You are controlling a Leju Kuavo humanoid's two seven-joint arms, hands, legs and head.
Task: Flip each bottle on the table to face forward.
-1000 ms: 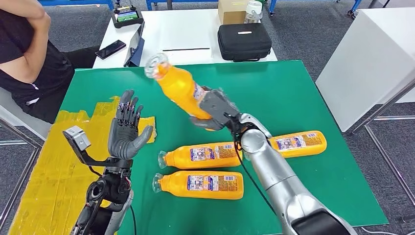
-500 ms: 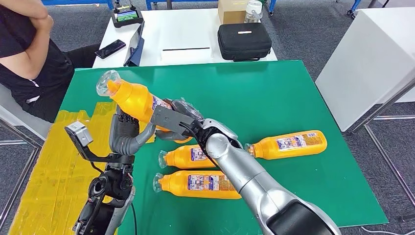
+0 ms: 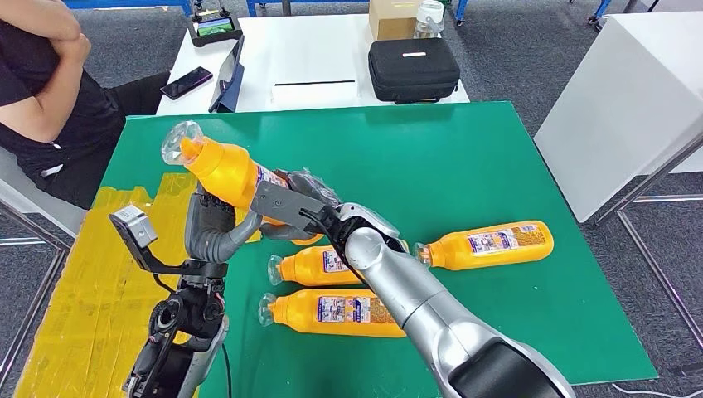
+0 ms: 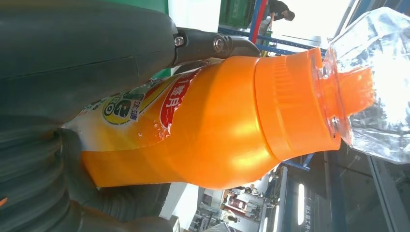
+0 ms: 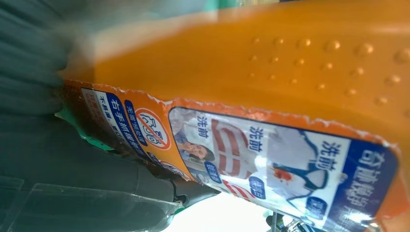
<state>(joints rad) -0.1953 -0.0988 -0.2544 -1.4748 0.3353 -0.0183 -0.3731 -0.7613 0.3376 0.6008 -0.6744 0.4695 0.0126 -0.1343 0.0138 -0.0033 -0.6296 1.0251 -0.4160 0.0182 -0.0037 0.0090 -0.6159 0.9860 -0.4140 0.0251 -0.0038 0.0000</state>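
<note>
An orange bottle [image 3: 228,170] with a clear cap [image 3: 178,139] hangs tilted above the green table [image 3: 464,157], cap toward the far left. My right hand [image 3: 294,203] grips its lower body, label side showing in the right wrist view [image 5: 290,72]. My left hand [image 3: 211,232] stands upright against the same bottle [image 4: 217,130], fingers on one side and thumb on the other. Three more orange bottles lie on the table: one [image 3: 327,264] partly under my right arm, one [image 3: 340,311] nearer me, one [image 3: 489,243] to the right.
A seated person [image 3: 41,99] is at the table's far left corner. Yellow tape [image 3: 75,290] covers the left side. Behind stands a white table with a black case [image 3: 413,70] and a phone [image 3: 187,83]. A white block [image 3: 630,99] stands right.
My right hand carried the bottle from the table's middle over to the left hand, tipping its cap leftward. In the last half second both hands stay almost still around it.
</note>
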